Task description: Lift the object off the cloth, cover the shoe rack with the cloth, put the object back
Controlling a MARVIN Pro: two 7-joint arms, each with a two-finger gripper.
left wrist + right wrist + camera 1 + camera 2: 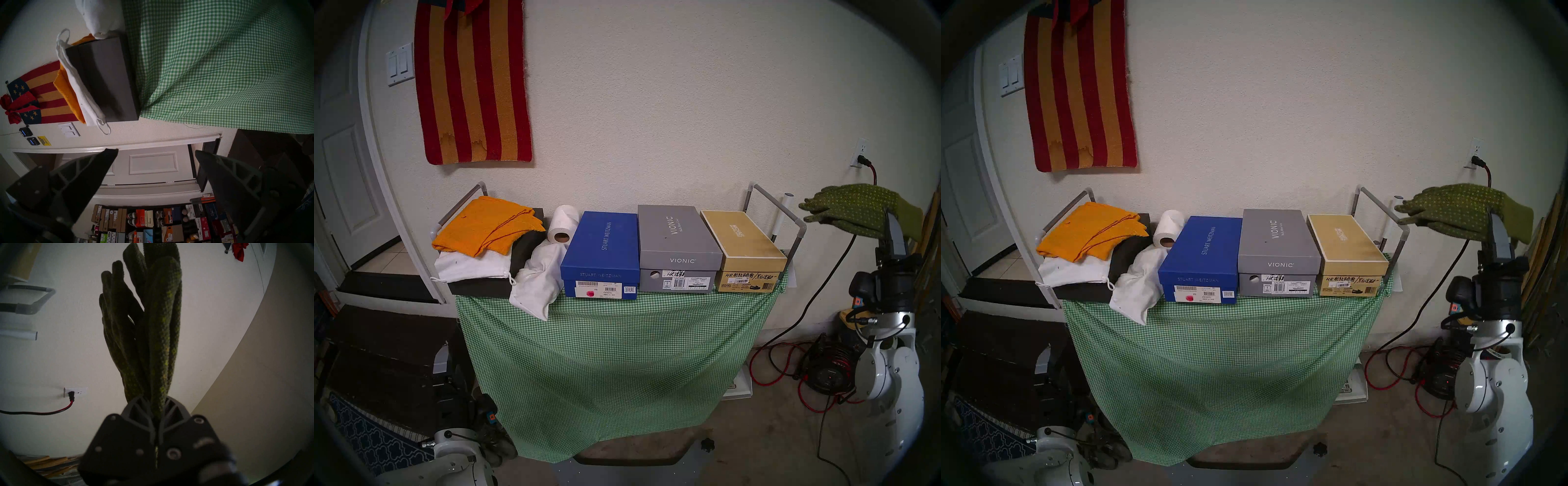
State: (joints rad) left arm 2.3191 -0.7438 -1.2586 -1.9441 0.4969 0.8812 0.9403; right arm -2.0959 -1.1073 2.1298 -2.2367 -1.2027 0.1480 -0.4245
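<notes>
- Olive-green knit gloves with yellow dots (159, 338) fill the right wrist view, pinched near the cuff end by the clenched right end effector (157, 414); the fingers stand loose above it.
- From the head view the same pair is held in the air just right of the grey metal-tube shoe rack (797, 234), well clear of its top shelf.
- Green-and-white gingham cloth (602, 356) already hangs down the rack's front, its top edge under the boxes, so covering looks done and putting the gloves back seems to be what remains.
- Judging by their droop, the gloves are light, soft and floppy; a grip across both layers at the cuffs should keep the pair together.
- The left wrist view shows the left end effector (156, 152): released, its fingers spread wide and empty, near the cloth's left edge.
- The head view shows the folded orange cloth (487, 225) and three shoe boxes on top.
</notes>
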